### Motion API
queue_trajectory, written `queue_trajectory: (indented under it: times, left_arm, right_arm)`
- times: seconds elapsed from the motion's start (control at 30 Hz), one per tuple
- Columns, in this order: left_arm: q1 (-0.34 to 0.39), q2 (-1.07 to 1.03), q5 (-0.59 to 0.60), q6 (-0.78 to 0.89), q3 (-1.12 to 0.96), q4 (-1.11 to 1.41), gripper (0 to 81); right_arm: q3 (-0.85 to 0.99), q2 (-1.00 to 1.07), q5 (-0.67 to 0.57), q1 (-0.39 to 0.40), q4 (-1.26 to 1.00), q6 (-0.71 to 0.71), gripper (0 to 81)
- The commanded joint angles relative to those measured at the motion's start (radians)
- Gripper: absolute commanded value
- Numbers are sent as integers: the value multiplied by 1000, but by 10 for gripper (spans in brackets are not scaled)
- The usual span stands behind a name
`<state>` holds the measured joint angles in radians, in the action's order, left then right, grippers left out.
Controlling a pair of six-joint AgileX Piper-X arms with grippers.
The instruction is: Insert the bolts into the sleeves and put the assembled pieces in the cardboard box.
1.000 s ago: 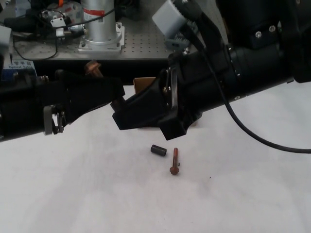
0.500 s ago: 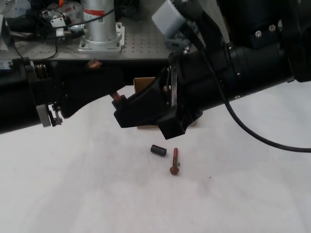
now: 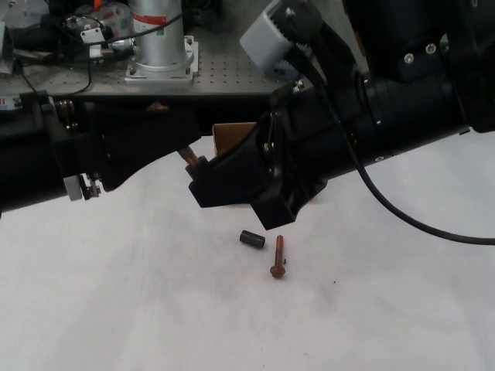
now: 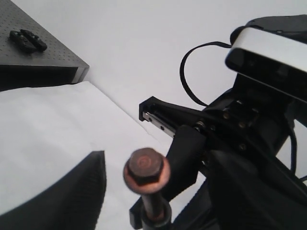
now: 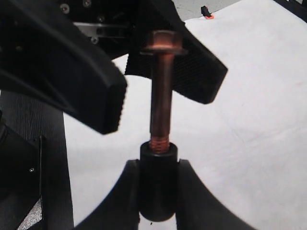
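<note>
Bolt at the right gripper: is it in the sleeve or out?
Partly in. The bolt has its threaded tip inside the sleeve held by the right gripper; most of the shank stands outside.

An open brown cardboard box point(image 3: 230, 137) sits at the far edge of the white cloth-covered bench point(image 3: 116, 309). Above the bench, at the box's front left, the right gripper point(image 5: 158, 168) is clamped around a short black cylindrical sleeve point(image 5: 158, 184). A copper hex-head bolt point(image 5: 162, 96) is set into the sleeve's end. The left gripper point(image 5: 165, 91) is to the left of the box, its fingers spread on either side of that bolt's head. Nearer than the box, a loose black sleeve point(image 3: 251, 239) lies on the bench just left of a loose copper bolt point(image 3: 278, 256), not touching it. Behind the box is a perforated metal plate point(image 3: 232, 69), with an upright silver metal cylinder point(image 3: 158, 27) on it, left of the box.
</note>
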<state>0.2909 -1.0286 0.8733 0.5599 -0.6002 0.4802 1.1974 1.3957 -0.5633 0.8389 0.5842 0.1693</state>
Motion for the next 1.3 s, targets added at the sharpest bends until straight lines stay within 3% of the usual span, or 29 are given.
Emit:
queue_trajectory:
  times: [0.0, 0.1, 0.27, 0.4, 1.07, 1.27]
  left_arm:
    - [3, -2, -18, -21, -3, 23, 452]
    - [3, -2, -16, -21, -3, 23, 391]
    - [3, -2, -4, -21, -3, 23, 148]
    - [3, -2, 13, -21, -3, 23, 6]
    - [3, -2, 90, -19, -3, 23, 6]
    - [3, -2, 136, -19, -3, 23, 6]
  right_arm:
    - [15, -15, -15, -1, -8, 11, 29]
    - [15, -17, -15, -1, -17, 11, 29]
    - [15, -17, -15, -1, -17, 11, 29]
    - [15, -17, -15, -1, -17, 11, 29]
    - [15, -17, -121, -1, -23, 56, 29]
    - [15, -17, -98, -1, -30, 56, 29]
